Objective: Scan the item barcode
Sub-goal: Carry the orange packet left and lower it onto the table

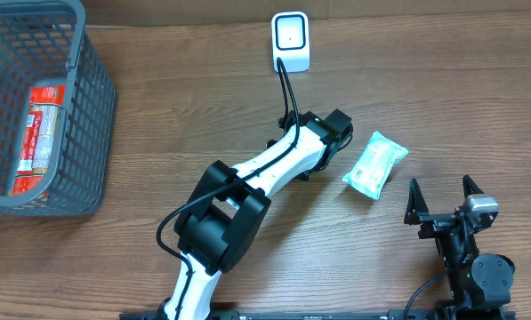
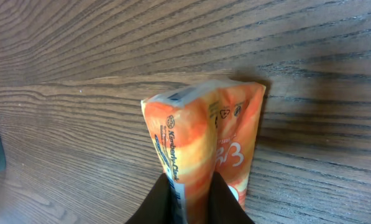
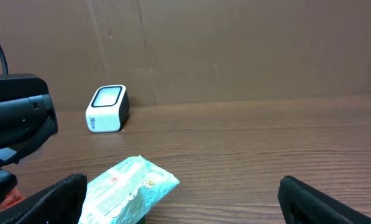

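Firstly, the overhead view. The left gripper [image 1: 338,127] is stretched out over mid-table, between the scanner [image 1: 291,40] at the far edge and a pale green packet [image 1: 374,164] lying just beside it. What it carries is hidden under the arm, so I cannot confirm it from here. The right gripper [image 1: 441,194] sits back at the near edge, jaws spread wide and nothing in them. A basket [image 1: 92,116] stands at the far left.

Next, the left wrist view. The orange packet [image 2: 204,137] is clenched by its near end between the two fingers [image 2: 163,202], with the wooden table [image 2: 79,62] close beneath it. I judge it light and soft: film wrap over tissue, creased where it is pinched and likely slippery. Held by the end, it may droop or twist. A grip across the thicker middle would be steadier, provided the printed face stays clear for the scanner.

Lastly, the right wrist view. The scanner stands by the back wall, well apart from the left arm. The green packet lies untouched on the table ahead of the released fingers.
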Motion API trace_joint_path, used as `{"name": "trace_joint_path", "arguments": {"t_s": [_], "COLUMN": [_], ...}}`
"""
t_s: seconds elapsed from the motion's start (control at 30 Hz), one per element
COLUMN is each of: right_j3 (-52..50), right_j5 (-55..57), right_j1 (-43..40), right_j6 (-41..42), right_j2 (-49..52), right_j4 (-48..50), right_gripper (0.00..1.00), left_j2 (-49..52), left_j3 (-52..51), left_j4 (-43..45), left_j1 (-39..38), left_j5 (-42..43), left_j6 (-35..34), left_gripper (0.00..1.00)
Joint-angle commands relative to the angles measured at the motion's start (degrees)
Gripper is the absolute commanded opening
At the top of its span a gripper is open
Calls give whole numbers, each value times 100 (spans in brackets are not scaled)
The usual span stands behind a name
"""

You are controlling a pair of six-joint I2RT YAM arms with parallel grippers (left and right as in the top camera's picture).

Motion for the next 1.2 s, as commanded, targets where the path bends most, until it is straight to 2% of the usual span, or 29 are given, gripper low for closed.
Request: {"name": "trace_joint_path", "arguments": {"t_s": [0.0,0.3,0.37,0.47,0.67,0.8,0.9,0.97,1.17], "right_j3": [-61,-61,-61,-61,-61,-61,-61,-61,-61], "right_j5": [9,9,9,9,9,9,9,9,9], "right_j1": [-22,-22,-22,-22,-22,-22,-22,-22,-22], "right_j6": [-7,-9,-9,-9,-9,-9,-9,-9,-9], "right_j2": [-44,-44,-44,-44,-44,-44,-44,-44,-44], "right_j4": [33,33,33,33,33,33,33,33,33], "right_gripper": [100,100,100,100,100,100,100,100,100], "left_j2": [-160,-160,-160,-160,-162,-162,-162,-162,-160], "left_j3": [-37,-37,-37,-28,59,304,546,643,643], "left_j4": [15,46,42,44,2,-157,-275,-251,-74], "left_j1": [-7,0,0,0,7,79,221,363,857], "left_j5": [-50,114,114,114,116,138,474,964,2586], "left_j6": [-109,-111,-109,-111,-114,-116,-111,-31,929], "left_gripper": [15,26,30,42,48,63,72,82,81]}}
